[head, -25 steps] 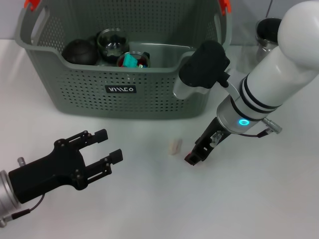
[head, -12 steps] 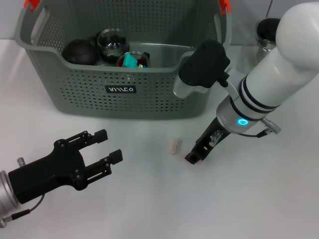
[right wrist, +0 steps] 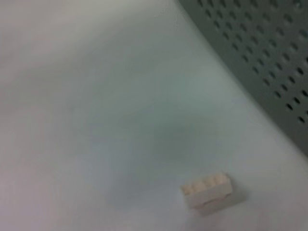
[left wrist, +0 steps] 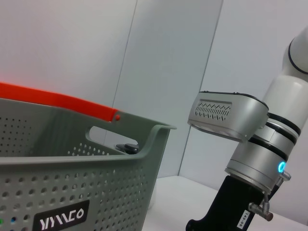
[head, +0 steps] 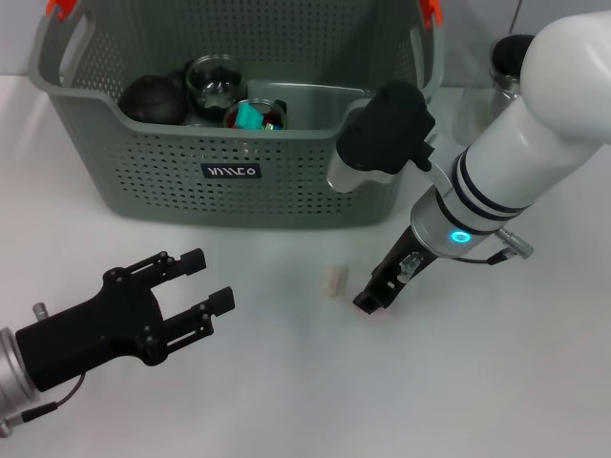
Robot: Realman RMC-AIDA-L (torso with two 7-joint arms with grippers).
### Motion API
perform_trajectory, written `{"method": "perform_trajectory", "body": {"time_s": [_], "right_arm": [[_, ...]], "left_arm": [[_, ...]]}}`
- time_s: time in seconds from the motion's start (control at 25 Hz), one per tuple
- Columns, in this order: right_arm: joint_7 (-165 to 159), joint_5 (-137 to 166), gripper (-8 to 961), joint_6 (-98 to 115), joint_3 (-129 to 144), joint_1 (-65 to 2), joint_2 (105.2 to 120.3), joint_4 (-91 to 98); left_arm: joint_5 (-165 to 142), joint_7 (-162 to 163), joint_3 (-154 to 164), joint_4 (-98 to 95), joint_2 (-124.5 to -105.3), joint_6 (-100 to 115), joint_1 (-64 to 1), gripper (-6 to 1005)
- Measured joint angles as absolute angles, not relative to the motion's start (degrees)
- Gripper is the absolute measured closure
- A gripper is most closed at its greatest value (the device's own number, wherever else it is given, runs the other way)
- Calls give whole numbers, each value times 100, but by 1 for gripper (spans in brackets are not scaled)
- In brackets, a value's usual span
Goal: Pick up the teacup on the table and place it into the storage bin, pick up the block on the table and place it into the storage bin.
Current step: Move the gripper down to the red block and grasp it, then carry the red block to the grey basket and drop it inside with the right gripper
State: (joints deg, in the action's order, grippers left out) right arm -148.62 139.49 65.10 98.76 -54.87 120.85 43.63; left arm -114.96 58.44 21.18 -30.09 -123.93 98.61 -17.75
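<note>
The small cream block (head: 333, 280) (right wrist: 208, 191) lies on the white table in front of the storage bin (head: 232, 205) (left wrist: 72, 192) (right wrist: 260, 57). My right gripper (head: 370, 298) hangs low over the table just right of the block, apart from it. Inside the bin sit a dark round pot (head: 153, 98), a clear glass teacup (head: 216, 81) and a cup with teal and red pieces (head: 254, 116). My left gripper (head: 203, 280) is open and holds nothing, low at the front left. The right arm (left wrist: 250, 154) shows in the left wrist view.
A glass jug with a black lid (head: 511, 55) stands at the back right, behind the right arm. Orange clips (head: 431, 11) (left wrist: 57, 100) mark the bin's handles. White tabletop (head: 315, 391) stretches across the front.
The right arm has barely moved, its gripper staying in the same spot beside the block. The block and the left arm have not moved.
</note>
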Motion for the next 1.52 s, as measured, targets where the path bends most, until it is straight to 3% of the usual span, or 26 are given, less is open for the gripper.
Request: {"method": "perform_trajectory", "body": {"time_s": [0.56, 1.08, 1.52], "right_arm": [[-14877, 13941, 685, 6484, 9898, -5525, 12094, 4252], [-14769, 13814, 743, 6897, 9475, -5372, 12018, 4681], [-14083, 12712, 709, 8700, 7419, -4129, 11998, 7933]], "left_arm": [[-11496, 5845, 2118, -3005, -12393, 9852, -1784, 343], [-11496, 5845, 2072, -3006, -12393, 9854, -1747, 343], [-11505, 5845, 1977, -3006, -12391, 9853, -1733, 343]]}}
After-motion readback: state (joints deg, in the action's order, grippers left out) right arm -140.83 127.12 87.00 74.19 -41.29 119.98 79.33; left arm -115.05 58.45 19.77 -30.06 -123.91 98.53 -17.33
